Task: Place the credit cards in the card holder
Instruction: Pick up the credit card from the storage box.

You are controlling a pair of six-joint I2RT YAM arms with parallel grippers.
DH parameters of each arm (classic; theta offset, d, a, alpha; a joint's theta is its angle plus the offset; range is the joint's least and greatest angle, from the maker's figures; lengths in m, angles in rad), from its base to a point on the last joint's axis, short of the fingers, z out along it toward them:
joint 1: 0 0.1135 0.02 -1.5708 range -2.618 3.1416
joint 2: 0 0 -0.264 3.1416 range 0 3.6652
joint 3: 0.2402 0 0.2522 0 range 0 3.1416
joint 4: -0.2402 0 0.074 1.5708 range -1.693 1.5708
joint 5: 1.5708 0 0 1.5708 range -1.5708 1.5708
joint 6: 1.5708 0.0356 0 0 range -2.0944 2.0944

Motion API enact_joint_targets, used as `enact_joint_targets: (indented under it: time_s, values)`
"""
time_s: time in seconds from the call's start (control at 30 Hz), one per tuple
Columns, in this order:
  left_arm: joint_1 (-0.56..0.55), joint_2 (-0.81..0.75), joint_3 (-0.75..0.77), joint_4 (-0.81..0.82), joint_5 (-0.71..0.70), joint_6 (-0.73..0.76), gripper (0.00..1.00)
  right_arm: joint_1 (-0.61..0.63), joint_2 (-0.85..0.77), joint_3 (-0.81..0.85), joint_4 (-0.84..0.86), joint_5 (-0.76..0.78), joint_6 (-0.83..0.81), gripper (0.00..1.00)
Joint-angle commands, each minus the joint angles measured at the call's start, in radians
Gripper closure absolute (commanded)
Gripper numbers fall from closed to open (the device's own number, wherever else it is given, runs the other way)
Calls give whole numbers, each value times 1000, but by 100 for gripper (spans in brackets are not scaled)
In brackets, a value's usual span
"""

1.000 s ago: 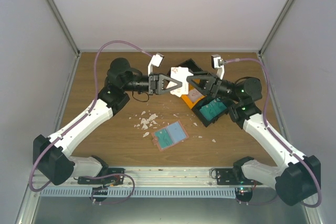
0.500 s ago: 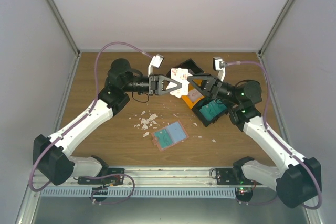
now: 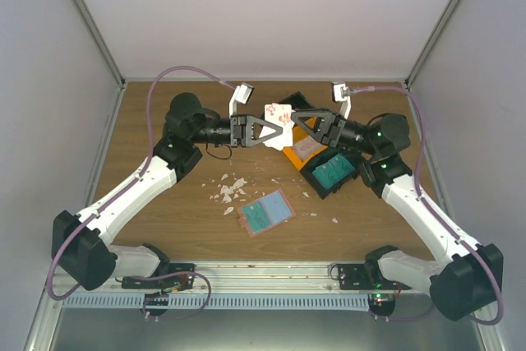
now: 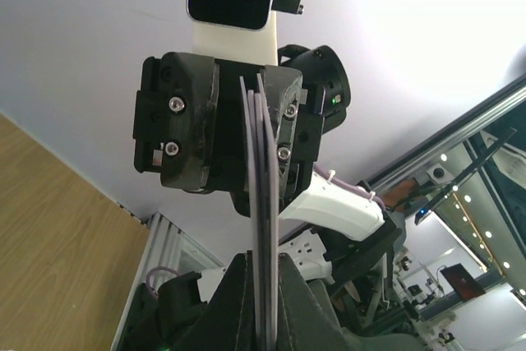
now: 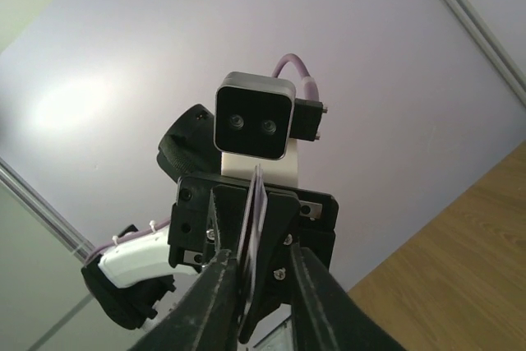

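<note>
My left gripper (image 3: 279, 123) is shut on a few white credit cards with red markings (image 3: 277, 111), held in the air above the back of the table. In the left wrist view they stand edge-on (image 4: 261, 195) between my fingers (image 4: 238, 293). My right gripper (image 3: 293, 114) faces it nose to nose. Its jaws are apart and straddle the same cards (image 5: 256, 203). One right finger lies against the cards, and the other stands off them. The salmon-pink card holder (image 3: 282, 206) lies open on the table in front, with a teal card (image 3: 258, 217) on it.
A black bin (image 3: 322, 191) with teal cards (image 3: 333, 172) sits under my right arm. An orange bin (image 3: 289, 157) and another black bin (image 3: 297, 103) lie beside it. White crumbs (image 3: 228, 191) are scattered left of the holder. Grey walls close in three sides.
My right gripper has narrowed its jaws at the cards that my left gripper holds. The left gripper has barely moved.
</note>
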Motion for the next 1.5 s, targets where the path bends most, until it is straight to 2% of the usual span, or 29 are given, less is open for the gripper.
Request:
enact_joint_targets:
  time_s: [0.0,0.3,0.43,0.6,0.73,0.83,1.07,1.23,1.47]
  values:
    - [-20,-46,1,157,101,-3,100,8,56,33,-172,-14,-71,85]
    - [-24,-32,36,159,102,18,100,31,136,-6,-72,-114,10,89]
    - [-22,3,58,122,84,33,100,29,142,-19,59,-138,80,99]
    - [-4,74,86,55,42,61,100,-66,131,-21,21,-105,60,100]
    - [11,168,109,81,46,37,99,-169,149,-32,-5,-113,39,99]
    - [12,260,143,104,51,22,99,-211,177,-14,-91,-110,-19,100]
    - [19,542,243,212,88,-66,97,-332,304,-6,-161,-126,-64,100]
    - [26,699,315,268,98,-121,92,-408,405,29,-195,-159,-98,99]
    - [42,822,353,287,78,-176,83,-450,507,36,-199,-177,-111,100]
